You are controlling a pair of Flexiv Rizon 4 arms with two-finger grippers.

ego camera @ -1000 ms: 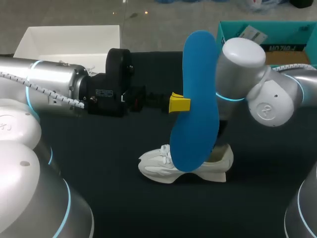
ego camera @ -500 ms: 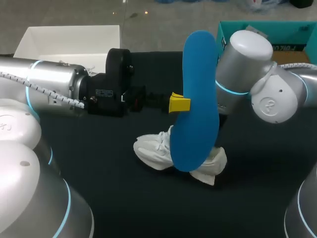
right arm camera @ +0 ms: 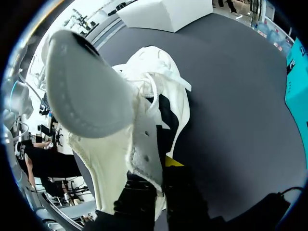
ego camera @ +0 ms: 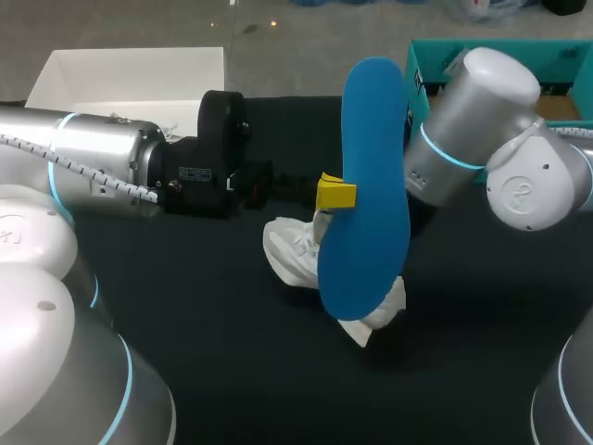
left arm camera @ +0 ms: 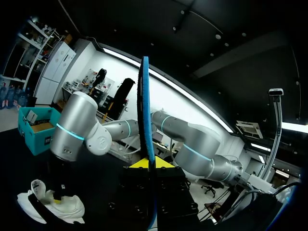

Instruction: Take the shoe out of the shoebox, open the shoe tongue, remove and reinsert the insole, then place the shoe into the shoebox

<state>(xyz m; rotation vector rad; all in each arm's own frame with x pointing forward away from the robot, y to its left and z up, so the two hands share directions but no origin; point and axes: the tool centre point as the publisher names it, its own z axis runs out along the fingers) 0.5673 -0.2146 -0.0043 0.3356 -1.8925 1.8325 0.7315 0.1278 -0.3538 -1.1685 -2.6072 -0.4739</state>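
My right gripper (right arm camera: pixel 169 162) is clamped on the side of the collar of the soft white fabric sneaker (ego camera: pixel 295 248), which is tipped over the black table (ego camera: pixel 204 352); I judge it light and floppy, best held there. My left gripper (left arm camera: pixel 147 163), arm level, pinches the thin blue foam insole (ego camera: pixel 366 167) upright mid-length; likely bendy. The white cardboard shoebox (ego camera: pixel 130 69) sits beyond, far left.

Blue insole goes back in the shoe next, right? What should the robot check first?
1. Left gripper clamps the blue insole: ok.
2. Right gripper grips the white shoe: ok.
3. Insole apart from the shoe, by the left wrist view: ok.
4. Shoe opening turned toward the insole: cannot tell.
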